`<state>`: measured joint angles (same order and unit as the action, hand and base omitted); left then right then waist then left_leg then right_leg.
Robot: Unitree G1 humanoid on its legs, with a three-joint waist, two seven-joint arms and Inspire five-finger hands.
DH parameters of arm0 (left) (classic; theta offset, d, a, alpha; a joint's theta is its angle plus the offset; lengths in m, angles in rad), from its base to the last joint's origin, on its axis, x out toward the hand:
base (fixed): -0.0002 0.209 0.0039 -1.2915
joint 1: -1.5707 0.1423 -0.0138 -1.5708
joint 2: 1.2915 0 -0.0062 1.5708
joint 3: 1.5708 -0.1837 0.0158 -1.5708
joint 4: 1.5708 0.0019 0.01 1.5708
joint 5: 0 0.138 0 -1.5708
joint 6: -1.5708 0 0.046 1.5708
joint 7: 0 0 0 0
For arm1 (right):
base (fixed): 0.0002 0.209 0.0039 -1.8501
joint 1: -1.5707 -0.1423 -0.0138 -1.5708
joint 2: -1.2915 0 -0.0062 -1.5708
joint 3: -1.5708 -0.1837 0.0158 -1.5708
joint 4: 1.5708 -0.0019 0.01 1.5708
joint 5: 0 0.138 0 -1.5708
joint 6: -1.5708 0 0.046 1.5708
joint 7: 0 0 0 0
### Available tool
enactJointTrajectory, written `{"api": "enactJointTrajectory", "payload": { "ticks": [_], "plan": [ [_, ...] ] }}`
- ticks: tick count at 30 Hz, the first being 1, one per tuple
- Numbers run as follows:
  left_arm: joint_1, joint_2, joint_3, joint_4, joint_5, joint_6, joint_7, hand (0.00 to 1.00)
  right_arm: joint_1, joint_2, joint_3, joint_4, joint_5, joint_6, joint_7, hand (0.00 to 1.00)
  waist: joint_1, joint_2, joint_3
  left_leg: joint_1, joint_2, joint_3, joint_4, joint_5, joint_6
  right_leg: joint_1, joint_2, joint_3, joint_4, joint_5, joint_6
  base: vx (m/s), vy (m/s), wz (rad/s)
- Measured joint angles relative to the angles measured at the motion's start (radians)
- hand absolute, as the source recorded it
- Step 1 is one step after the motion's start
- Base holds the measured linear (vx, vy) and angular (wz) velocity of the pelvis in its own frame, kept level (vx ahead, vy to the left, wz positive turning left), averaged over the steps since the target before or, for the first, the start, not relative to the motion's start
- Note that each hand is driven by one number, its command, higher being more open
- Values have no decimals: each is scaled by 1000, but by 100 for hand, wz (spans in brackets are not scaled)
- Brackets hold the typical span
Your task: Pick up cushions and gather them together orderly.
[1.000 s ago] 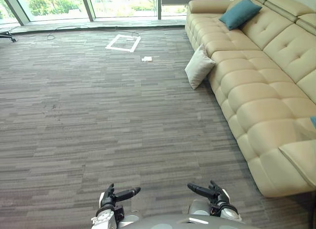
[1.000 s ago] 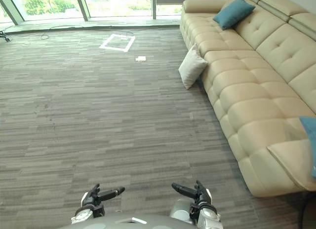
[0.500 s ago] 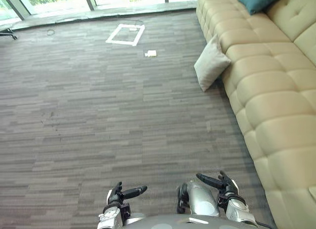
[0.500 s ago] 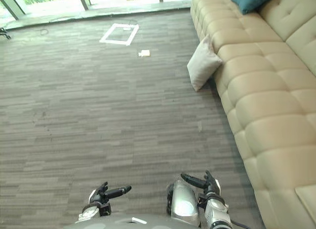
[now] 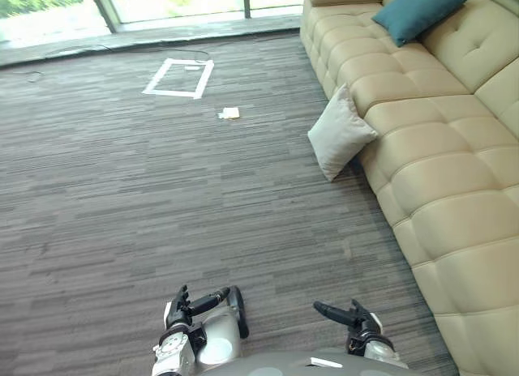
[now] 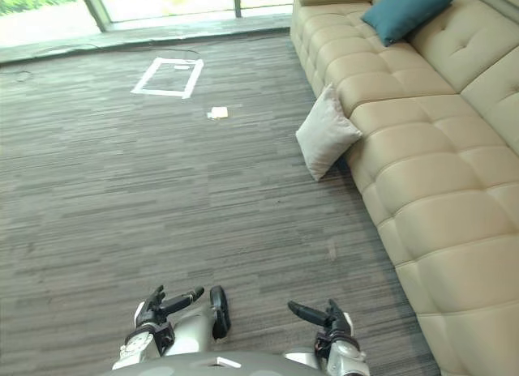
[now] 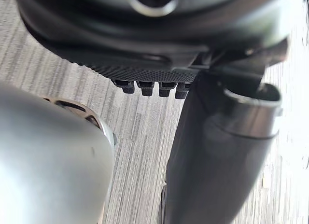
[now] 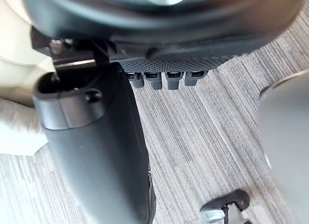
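A cream cushion [image 5: 340, 133] stands on the carpet, leaning against the front of the beige sofa [image 5: 454, 149]. A teal cushion [image 5: 420, 11] lies on the sofa's seat at the far end, against the backrest. My left hand [image 5: 193, 305] hangs low at the near edge, open and holding nothing. My right hand [image 5: 347, 316] hangs beside it, likewise open and bare. Both hands are far from either cushion. In the left wrist view the thumb [image 7: 217, 151] and fingertips [image 7: 149, 88] show over bare carpet.
The long sofa runs along the right side. A white tape square [image 5: 178, 76] and a small white scrap [image 5: 229, 113] lie on the grey carpet [image 5: 122, 190] further off. Windows and a thin cable [image 5: 162, 52] line the far edge.
The whole view has shifted as the camera moved, and the teal cushion shows fully again. The cushions lie where they were. Both hands stay low and open.
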<state>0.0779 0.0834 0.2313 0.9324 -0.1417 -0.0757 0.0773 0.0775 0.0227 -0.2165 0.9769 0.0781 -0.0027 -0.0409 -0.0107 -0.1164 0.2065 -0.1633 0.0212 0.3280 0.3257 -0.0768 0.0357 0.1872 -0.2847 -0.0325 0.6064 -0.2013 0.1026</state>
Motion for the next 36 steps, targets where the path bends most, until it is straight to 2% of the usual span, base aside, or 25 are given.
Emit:
{"api": "enactJointTrajectory", "payload": {
  "ticks": [2, 3, 4, 6, 7, 8, 10, 11, 12, 13, 14, 16, 17, 19, 20, 21, 23, 25, 27, 28, 30, 33, 34, 35, 36],
  "plan": [
    [-4, 8, -19, 23, 3, 3, 5, 100, -7, -1, 1, -2, -2, -1, 2, 100, 0, 6, 8, 84, -21, 12, -32, -38, 8, -95, -40, 5, 233, 126, 32, 624, 289, -13],
    [-5, 7, -31, 37, 14, 13, 10, 100, -12, -11, 6, -14, -12, -13, 8, 100, -7, 15, 14, 196, -39, 11, -97, -56, 12, -180, -77, -48, 432, 89, -23, 614, 235, -16],
    [0, 5, -48, 38, 19, 14, 10, 100, -10, -22, 16, -24, -19, -21, 9, 100, -14, 27, 14, 263, -40, 9, -144, -60, 10, -227, -78, -93, 490, 58, -58, 607, 213, -8],
    [10, 3, -73, 39, 20, 14, 9, 100, -14, -35, 32, -29, -20, -26, 9, 100, -16, 49, 17, 334, -31, 8, -200, -60, 9, -294, -63, -162, 496, 7, -73, 497, 111, 1],
    [-2, 1, -97, 51, 20, 14, 7, 100, -31, -46, 39, -34, -19, -29, 9, 100, -28, 64, 26, 389, -8, 12, -228, -60, 9, -380, -20, -234, 404, -59, -93, 589, 23, 2],
    [-11, -4, -99, 63, 20, 15, 6, 100, -39, -51, 40, -41, -19, -29, 10, 100, -35, 73, 33, 411, 9, 16, -232, -60, 10, -422, 13, -259, 314, -72, -96, 660, -39, 3],
    [-14, -9, -99, 76, 22, 17, 3, 100, -50, -54, 39, -58, -17, -29, 10, 100, -51, 83, 41, 447, 33, 18, -240, -61, 8, -480, 81, -274, 96, -54, -86, 371, -85, 7],
    [-6, -9, -98, 76, 28, 17, 3, 100, -47, -54, 39, -67, -18, -30, 10, 100, -56, 82, 42, 471, 39, 21, -254, -66, -1, -497, 122, -267, -80, 8, -79, 383, -164, 25],
    [-3, -3, -96, 75, 36, 17, 0, 100, -38, -54, 38, -68, -16, -29, 10, 100, -57, 61, 41, 522, 21, 19, -267, -104, -63, -499, 150, -234, -278, 194, -102, 606, -275, 35],
    [-11, -6, -88, 87, 38, 17, 3, 100, -41, -60, 27, -66, -14, -26, 11, 100, -62, 68, 44, 556, 32, 16, -274, -124, -95, -499, 162, -213, -237, 267, -187, 613, -275, 10],
    [-16, -35, -75, 93, 37, 17, 4, 100, -57, -80, 22, -66, -20, -21, 11, 100, -48, 111, 48, 571, 62, 27, -276, -134, -107, -520, 183, -217, -171, 217, -182, 517, -222, -8],
    [-17, -58, -57, 91, 44, 14, 0, 100, -56, -72, -10, -86, -15, -20, 9, 100, -58, 122, 54, 572, 79, 22, -227, -120, -131, -541, 175, -222, -61, 100, -179, 471, -235, 1],
    [-15, -57, -57, 91, 45, 16, 1, 100, -51, -63, -32, -92, -15, -17, 8, 100, -64, 124, 53, 553, 113, 11, -125, -117, -143, -512, 177, -236, -34, 48, -180, 551, -325, 28],
    [-14, -55, -47, 69, 47, 17, 1, 100, -16, -62, -30, -114, -16, -13, 7, 100, -67, 121, 55, 454, 192, -46, 185, -62, -236, -428, 196, -260, -48, -6, -188, 489, -299, 25],
    [-6, -63, -15, 41, 54, 15, 2, 100, 0, -65, -30, -126, -16, -9, 6, 100, -63, 127, 53, 350, 250, -70, 440, -42, -278, -369, 231, -267, -87, -22, -192, 393, -219, -1],
    [2, -70, -5, 17, 54, 15, 2, 100, 8, -62, -29, -135, -15, -7, 4, 100, -62, 133, 53, 281, 290, -56, 598, -61, -276, -319, 258, -267, -125, -27, -200, 292, -141, -12],
    [11, -70, -5, -15, 54, 13, 0, 100, 15, -57, -28, -137, -15, -6, 3, 100, -58, 128, 55, 197, 308, -18, 674, -108, -249, -243, 279, -263, -184, -32, -201, 334, -135, -13],
    [11, -71, -2, -39, 54, 10, -1, 100, 25, -55, -28, -135, -14, 2, 1, 100, -47, 116, 53, 107, 287, 43, 571, -158, -181, -168, 290, -238, -254, -33, -200, 343, -96, -26],
    [11, -73, 13, -42, 54, 10, -1, 100, 25, -55, -28, -129, -13, 3, -1, 100, -41, 113, 53, 82, 262, 49, 476, -169, -162, -141, 290, -218, -276, -33, -198, 276, -5, -45],
    [20, -78, 28, -43, 54, 11, 3, 100, 26, -54, -28, -124, -12, 6, -4, 100, -28, 113, 53, 58, 225, 38, 293, -168, -158, -104, 290, -180, -302, -34, -195, 387, 57, -76],
    [22, -81, 32, -46, 42, 7, 3, 100, 26, -55, -28, -110, -11, 6, -9, 100, -13, 114, 53, 19, 177, -26, 62, -134, -163, -53, 289, -122, -332, -48, -173, 451, 119, -93],
    [21, -85, 32, -52, 35, -7, 3, 100, 32, -54, -20, -108, -11, 5, -14, 100, 1, 117, 50, -18, 156, -67, -46, -87, -172, -8, 287, -50, -345, -88, -140, 366, 192, -77],
    [22, -87, 32, -53, 34, -7, 3, 100, 34, -55, -14, -108, -11, 5, -14, 100, 7, 119, 46, -21, 155, -74, -56, -67, -154, 6, 284, -14, -334, -120, -122, 414, 263, -100],
    [27, -79, 33, -53, 34, -6, 3, 100, 47, -50, 9, -108, -16, 6, -14, 100, 15, 99, 23, -19, 137, -84, -25, 2, -120, 9, 262, 32, -314, -157, -94, 363, 231, -100],
    [34, -75, 36, -53, 35, -5, 3, 100, 57, -43, 15, -109, -18, 5, -13, 100, 15, 97, -1, -20, 120, -85, -11, 23, -91, 9, 245, 54, -300, -171, -80, 401, 238, -95]
  ]
}}
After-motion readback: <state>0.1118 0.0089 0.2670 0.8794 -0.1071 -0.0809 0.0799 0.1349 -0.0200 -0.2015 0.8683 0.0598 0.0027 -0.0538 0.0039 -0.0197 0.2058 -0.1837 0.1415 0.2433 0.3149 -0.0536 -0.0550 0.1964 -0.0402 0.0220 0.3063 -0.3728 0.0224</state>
